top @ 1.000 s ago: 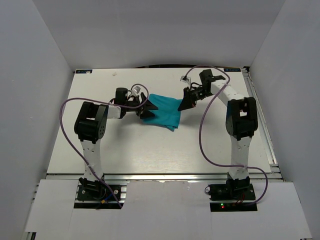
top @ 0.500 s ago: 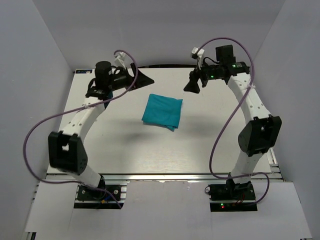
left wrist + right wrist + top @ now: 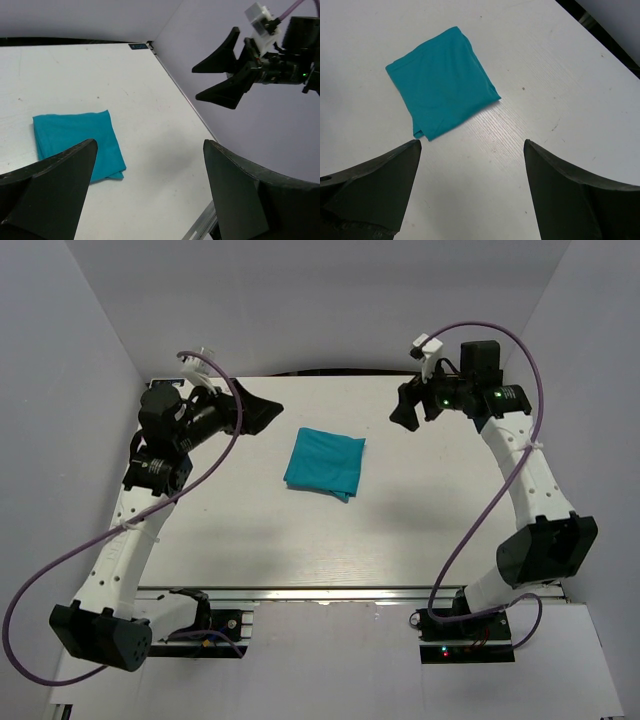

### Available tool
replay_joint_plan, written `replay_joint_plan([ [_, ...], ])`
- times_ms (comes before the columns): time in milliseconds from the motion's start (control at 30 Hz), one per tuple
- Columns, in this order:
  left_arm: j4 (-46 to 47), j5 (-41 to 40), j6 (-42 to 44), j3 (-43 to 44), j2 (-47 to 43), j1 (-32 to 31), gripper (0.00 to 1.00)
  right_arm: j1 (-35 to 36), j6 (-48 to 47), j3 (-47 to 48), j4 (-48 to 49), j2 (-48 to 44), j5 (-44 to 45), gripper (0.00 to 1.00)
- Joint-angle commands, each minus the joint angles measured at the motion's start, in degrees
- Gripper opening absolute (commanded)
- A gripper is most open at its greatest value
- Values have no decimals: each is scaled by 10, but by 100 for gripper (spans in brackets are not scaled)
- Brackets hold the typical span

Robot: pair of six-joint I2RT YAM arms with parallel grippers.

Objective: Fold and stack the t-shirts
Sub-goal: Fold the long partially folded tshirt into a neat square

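One teal t-shirt [image 3: 325, 462] lies folded into a small rectangle on the white table [image 3: 300, 540], back of centre. It also shows in the left wrist view [image 3: 75, 142] and the right wrist view [image 3: 442, 80]. My left gripper [image 3: 258, 412] hangs raised to the shirt's back left, open and empty [image 3: 150, 144]. Raised at the back right is my right gripper [image 3: 408, 410], also open and empty [image 3: 471, 143]. Neither gripper touches the cloth. From the left wrist, the right gripper [image 3: 196, 81] shows in the air with its fingers spread.
Grey walls [image 3: 80, 390] enclose the table on the left, back and right. A metal rail [image 3: 320, 592] runs along the near edge by the arm bases. Purple cables [image 3: 470, 520] loop beside both arms.
Both arms rose from the shirt and swung out toward the back corners. Both grippers opened wide. The folded shirt stayed in place.
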Motion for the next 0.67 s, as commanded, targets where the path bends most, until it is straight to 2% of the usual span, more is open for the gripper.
replay_joint_plan([
  [0,-30,-25,10,-17,-30,-1,98,-6,33,-28,35,-45,20,89],
  [367,-37,-17,3,-33,-53,-1,98,-6,90,-115,81,-120,99,89],
  [633,-39,-15,1,-41,-65,-1,98,-6,112,-155,96,-139,133,89],
])
